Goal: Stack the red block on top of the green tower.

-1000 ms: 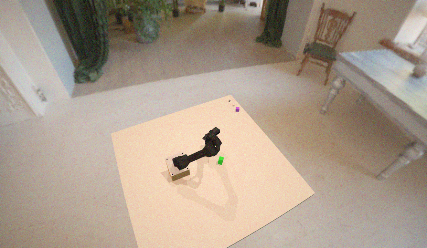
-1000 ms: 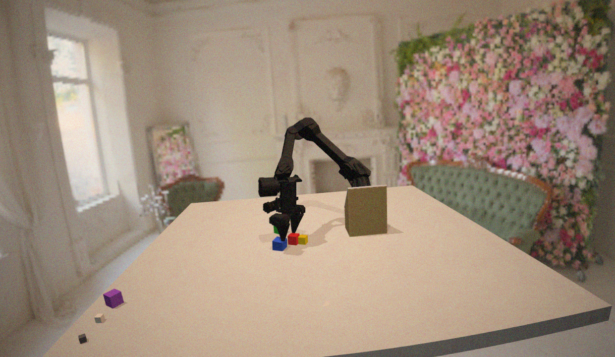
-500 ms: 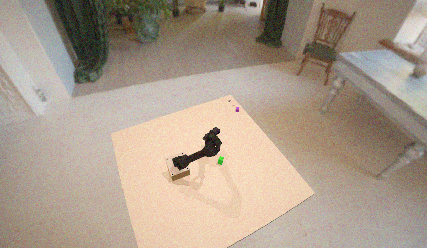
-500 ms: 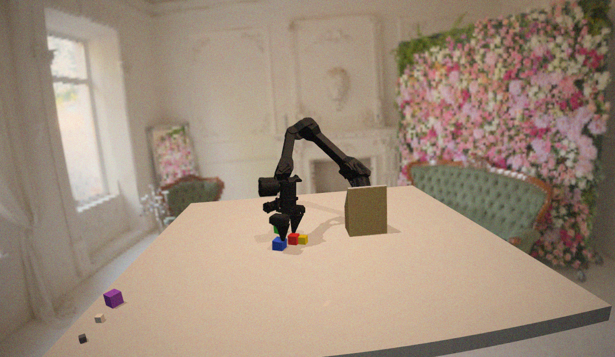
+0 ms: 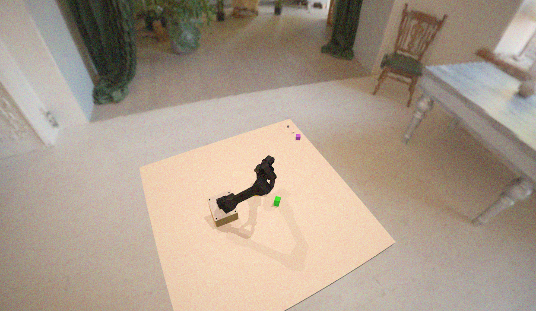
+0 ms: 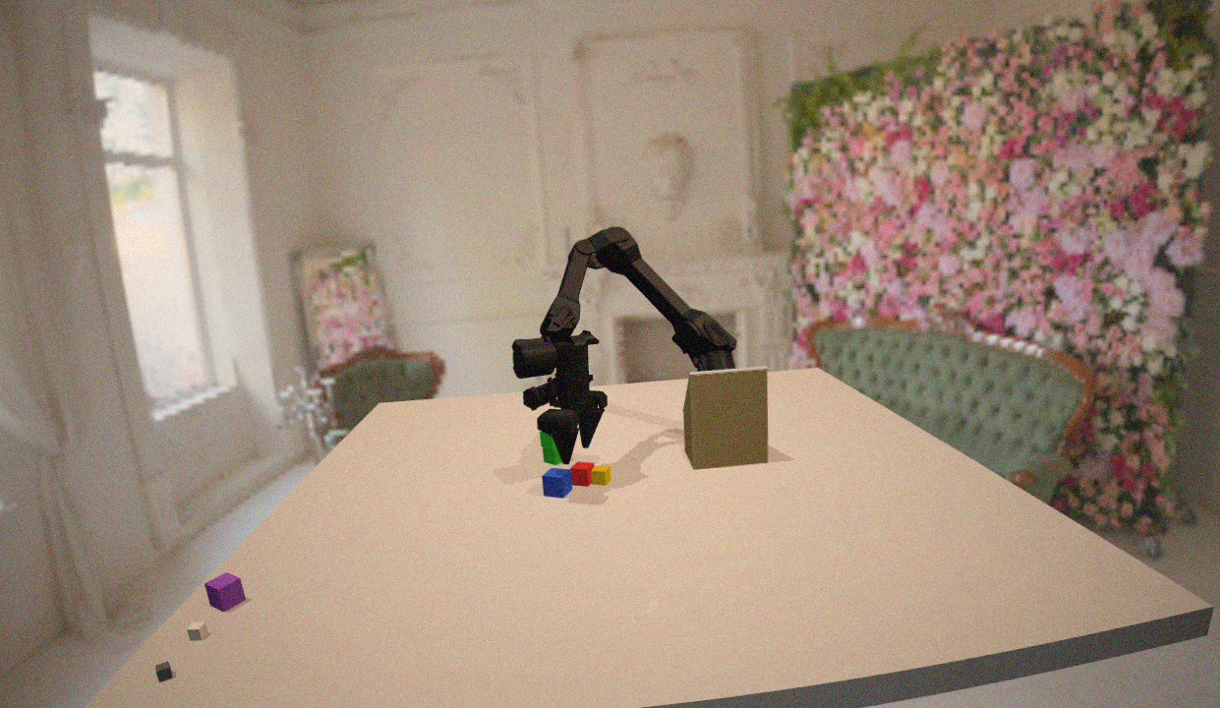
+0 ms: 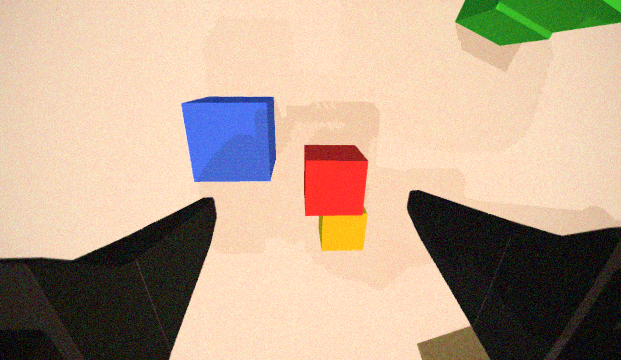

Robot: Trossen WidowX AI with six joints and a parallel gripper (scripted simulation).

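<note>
The red block (image 6: 582, 472) (image 7: 335, 181) lies on the table between a blue block (image 6: 556, 482) (image 7: 230, 138) and a smaller yellow block (image 6: 601, 474) (image 7: 343, 231), which touches it. The green tower (image 5: 277, 200) (image 6: 551, 446) (image 7: 530, 17) stands a short way off; in the exterior view the fingers partly hide it. My gripper (image 6: 571, 438) (image 7: 314, 203) is open and empty. It points down a little above the red block, which shows between the two fingers in the wrist view.
The arm's tan base box (image 5: 223, 217) (image 6: 726, 416) (image 7: 447, 345) stands on the table. A purple cube (image 5: 297, 136) (image 6: 224, 590) and two tiny cubes (image 6: 198, 630) (image 6: 163, 672) lie at a far corner.
</note>
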